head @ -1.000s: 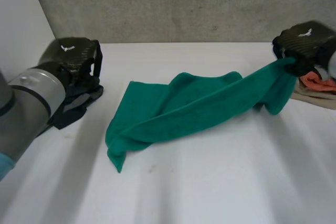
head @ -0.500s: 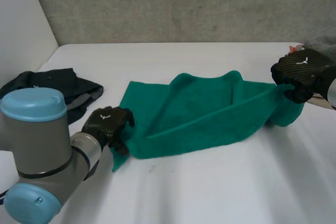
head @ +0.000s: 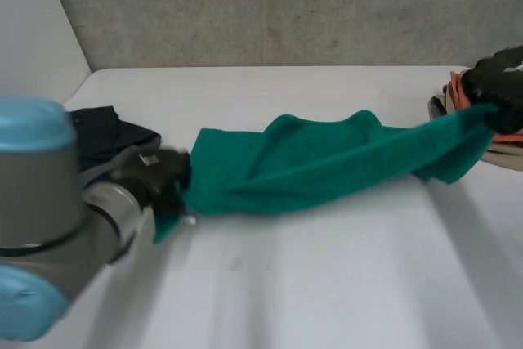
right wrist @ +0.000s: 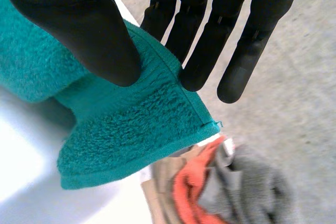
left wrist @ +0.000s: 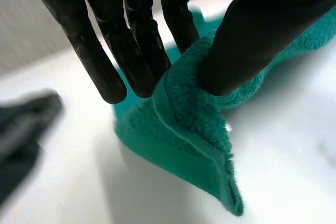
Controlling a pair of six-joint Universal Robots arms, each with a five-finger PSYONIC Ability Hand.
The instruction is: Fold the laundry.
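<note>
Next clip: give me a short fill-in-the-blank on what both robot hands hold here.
The left robot hand pinches one end of a ____ towel.
The right robot hand pinches the other end between its fingers and ____.
Beside the right robot hand lies a clothes pile with an ____ piece in it.
A ____ garment lies near the left robot hand.
Missing words: green; thumb; orange; black.

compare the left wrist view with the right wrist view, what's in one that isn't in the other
Left wrist view: the left hand pinches the edge of a green towel between thumb and fingers, a dark garment nearby. Right wrist view: the right hand pinches the towel near a corner, by a pile of orange, beige and grey laundry. Both: the towel and white table.
</note>
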